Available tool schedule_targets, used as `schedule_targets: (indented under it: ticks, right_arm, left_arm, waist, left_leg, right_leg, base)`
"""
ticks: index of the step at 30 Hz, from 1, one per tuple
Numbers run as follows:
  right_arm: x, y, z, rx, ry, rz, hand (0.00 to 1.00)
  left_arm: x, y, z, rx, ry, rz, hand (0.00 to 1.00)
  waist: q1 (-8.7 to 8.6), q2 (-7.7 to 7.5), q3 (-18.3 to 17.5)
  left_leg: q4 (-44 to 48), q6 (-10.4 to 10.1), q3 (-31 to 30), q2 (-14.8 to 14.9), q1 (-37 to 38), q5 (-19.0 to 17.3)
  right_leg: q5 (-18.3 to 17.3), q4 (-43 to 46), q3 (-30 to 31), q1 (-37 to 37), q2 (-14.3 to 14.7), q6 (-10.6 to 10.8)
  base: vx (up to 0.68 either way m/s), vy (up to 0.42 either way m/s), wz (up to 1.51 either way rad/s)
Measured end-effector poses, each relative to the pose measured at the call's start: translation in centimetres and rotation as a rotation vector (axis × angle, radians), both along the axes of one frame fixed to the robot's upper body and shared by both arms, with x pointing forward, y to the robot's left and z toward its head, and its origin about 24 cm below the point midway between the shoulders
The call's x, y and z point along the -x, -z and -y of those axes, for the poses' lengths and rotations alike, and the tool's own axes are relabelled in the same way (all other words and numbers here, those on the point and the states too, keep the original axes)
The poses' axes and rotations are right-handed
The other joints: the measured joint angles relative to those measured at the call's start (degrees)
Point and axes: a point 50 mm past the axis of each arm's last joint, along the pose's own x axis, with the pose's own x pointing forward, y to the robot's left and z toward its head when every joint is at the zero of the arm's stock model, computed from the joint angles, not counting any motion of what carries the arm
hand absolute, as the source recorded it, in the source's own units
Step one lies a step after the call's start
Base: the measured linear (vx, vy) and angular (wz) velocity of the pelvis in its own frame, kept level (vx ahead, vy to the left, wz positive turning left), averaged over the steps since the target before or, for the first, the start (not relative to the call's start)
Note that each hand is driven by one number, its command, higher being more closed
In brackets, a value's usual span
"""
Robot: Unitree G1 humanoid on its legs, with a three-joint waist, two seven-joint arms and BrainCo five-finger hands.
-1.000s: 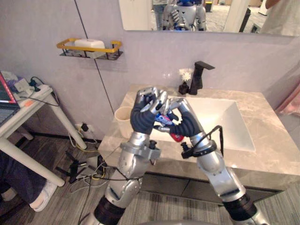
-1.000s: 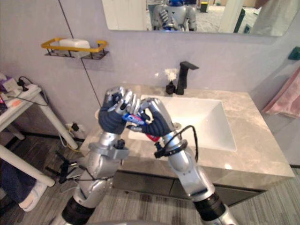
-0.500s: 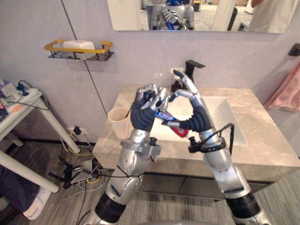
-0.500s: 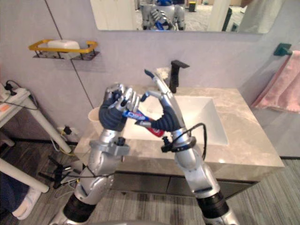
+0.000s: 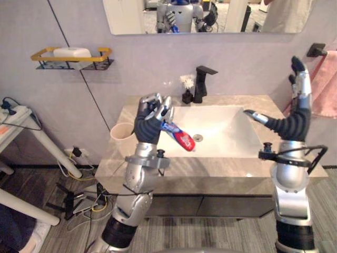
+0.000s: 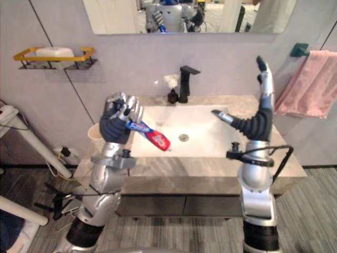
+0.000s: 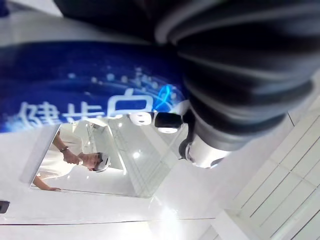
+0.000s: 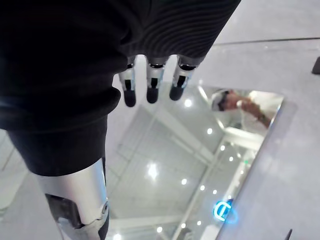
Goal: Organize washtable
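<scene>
A red, white and blue toothpaste tube (image 5: 178,138) is held up above the left part of the washtable (image 5: 221,167). My left hand (image 5: 149,120) is shut on its upper end, and the red end points down towards the white sink basin (image 5: 224,134). The tube's blue side (image 7: 85,90) shows close up in the left wrist view. My right hand (image 5: 293,118) is raised over the right edge of the counter, open, with its fingers (image 8: 150,86) straight and nothing in it. A beige cup (image 5: 121,132) stands on the counter's left end, below and left of my left hand.
A black faucet (image 5: 202,82) and a small dark vase with a white flower (image 5: 186,90) stand behind the basin. A yellow wall shelf with soap (image 5: 70,55) hangs at the left, and a pink towel (image 6: 309,88) at the right. A white side table (image 5: 18,120) is at the far left.
My right hand has let go of the tube, opened and swung up and away to the right. My left hand keeps hold of the tube. The camera has shifted.
</scene>
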Motion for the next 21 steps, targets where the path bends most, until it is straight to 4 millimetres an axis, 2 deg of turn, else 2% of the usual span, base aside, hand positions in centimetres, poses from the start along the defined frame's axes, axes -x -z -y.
schedule_targets:
  ticks: [3,6,11,14,15,18,20,21]
  right_arm:
    - [1.1,0.3,2.1,-0.036,0.09,-0.002,0.0]
    - [2.7,1.8,4.4,-0.11,0.211,-0.041,0.0]
    - [5.3,5.6,6.7,-0.229,0.328,-0.194,0.0]
    - [7.2,8.8,8.6,-0.295,0.437,-0.343,0.0]
    - [7.7,9.9,9.2,-0.32,0.47,-0.391,0.0]
    - [9.1,12.5,10.4,-0.386,0.548,-0.501,0.0]
    - [10.7,15.3,11.2,-0.478,0.612,-0.61,0.0]
    - [10.9,16.1,11.3,-0.497,0.621,-0.641,0.0]
  left_arm:
    - [0.5,0.0,-1.0,0.012,-0.042,0.003,1.0]
    - [0.9,0.0,-2.4,0.026,-0.102,0.009,1.0]
    - [1.4,0.0,-4.0,0.023,-0.182,0.016,1.0]
    - [1.5,0.0,-4.6,0.037,-0.216,0.014,1.0]
    - [1.5,0.0,-4.9,0.044,-0.236,0.014,1.0]
    - [1.6,0.2,-5.6,0.047,-0.27,0.007,1.0]
    - [1.6,0.2,-5.9,0.053,-0.285,0.008,1.0]
    - [1.6,0.2,-5.9,0.053,-0.287,0.008,1.0]
  waist:
    - [-1.16,0.01,0.0]
    - [-1.9,0.09,0.0]
    - [-3.08,0.34,0.02]
    - [-3.68,0.44,-0.02]
    - [-4.46,0.52,-0.06]
    - [-4.78,0.73,-0.16]
    - [-5.05,0.85,-0.1]
    - [-5.1,0.87,-0.1]
  left_leg:
    - [0.01,-0.01,0.27,-0.02,0.0,-0.09]
    - [0.01,-0.28,0.86,0.03,0.01,-0.37]
    - [0.02,-0.66,2.48,0.15,-0.11,-0.94]
    - [0.03,-0.46,3.52,0.19,-0.11,-1.26]
    - [0.03,-0.45,3.77,0.19,-0.11,-1.36]
    - [0.03,-0.49,4.44,0.2,-0.1,-1.63]
    - [0.03,-0.43,4.81,0.22,-0.11,-1.75]
    - [0.03,-0.43,4.93,0.23,-0.12,-1.78]
  right_leg:
    - [0.03,0.02,0.23,-0.1,-0.01,0.03]
    - [0.04,0.01,0.81,-0.41,0.05,0.05]
    - [0.38,0.03,2.58,-1.43,0.26,0.06]
    - [0.56,0.01,3.69,-1.91,0.35,0.15]
    - [0.59,0.01,3.96,-2.04,0.35,0.18]
    - [0.68,-0.08,4.7,-2.31,0.42,0.25]
    - [0.71,-0.05,5.08,-2.53,0.47,0.27]
    - [0.71,-0.03,5.17,-2.6,0.49,0.27]
  base:
    - [0.0,0.006,-0.05]
    - [-0.01,0.007,-0.1]
    - [0.0,0.009,-0.2]
    - [0.0,0.006,-0.17]
    - [0.0,0.002,-0.13]
    - [0.01,0.0,-0.12]
    - [0.01,-0.006,-0.1]
    - [0.01,-0.009,-0.12]
